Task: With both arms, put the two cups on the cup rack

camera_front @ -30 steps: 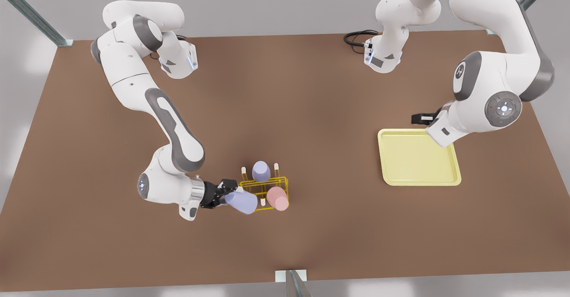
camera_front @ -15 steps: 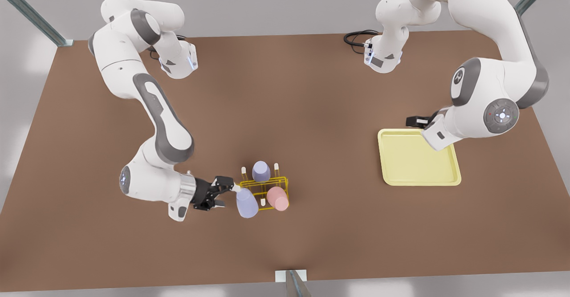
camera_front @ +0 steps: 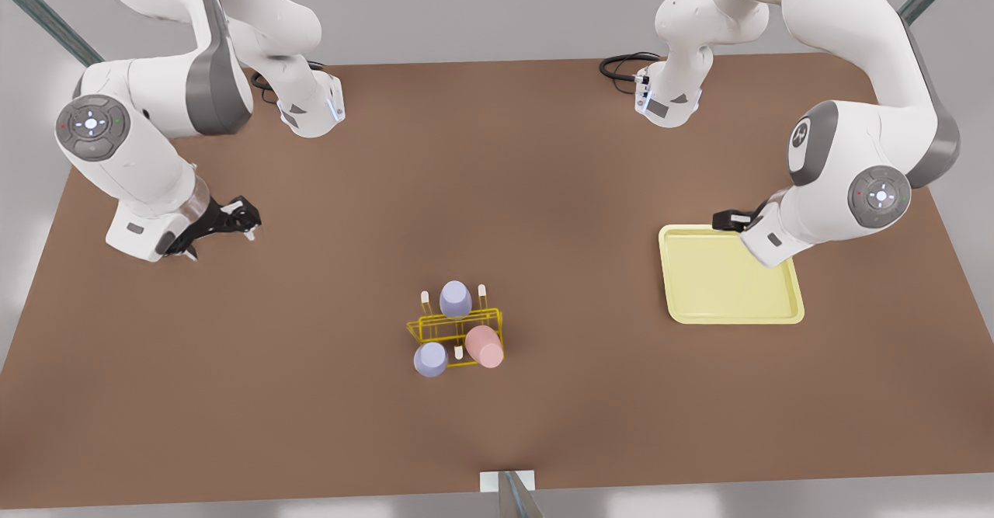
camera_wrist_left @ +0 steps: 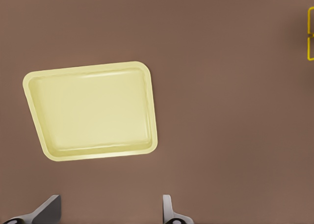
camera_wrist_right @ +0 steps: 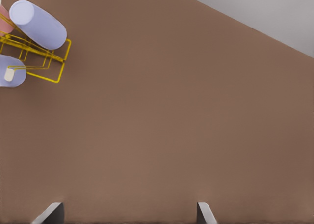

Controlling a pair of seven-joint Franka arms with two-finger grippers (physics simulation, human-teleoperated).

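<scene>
Spread apart and empty, the right gripper (camera_front: 225,227) is held over the bare brown table (camera_front: 543,161) at the front view's left. Well apart from it, the thin yellow wire cup rack (camera_front: 458,328) carries three smooth tapered cups: a lavender cup (camera_front: 430,359), another lavender cup (camera_front: 455,298) and a pink cup (camera_front: 484,346). Farther right, a flat, round-cornered pale-yellow tray (camera_front: 730,277) is hovered over by the left gripper (camera_wrist_left: 110,211), whose fingers are parted, holding nothing.

My brown table (camera_front: 543,192) carries the yellow rack (camera_front: 458,328) near its middle and the flat pale-yellow tray (camera_front: 730,277) well apart, toward the front view's right; a black cable (camera_front: 621,64) lies at its far edge.
</scene>
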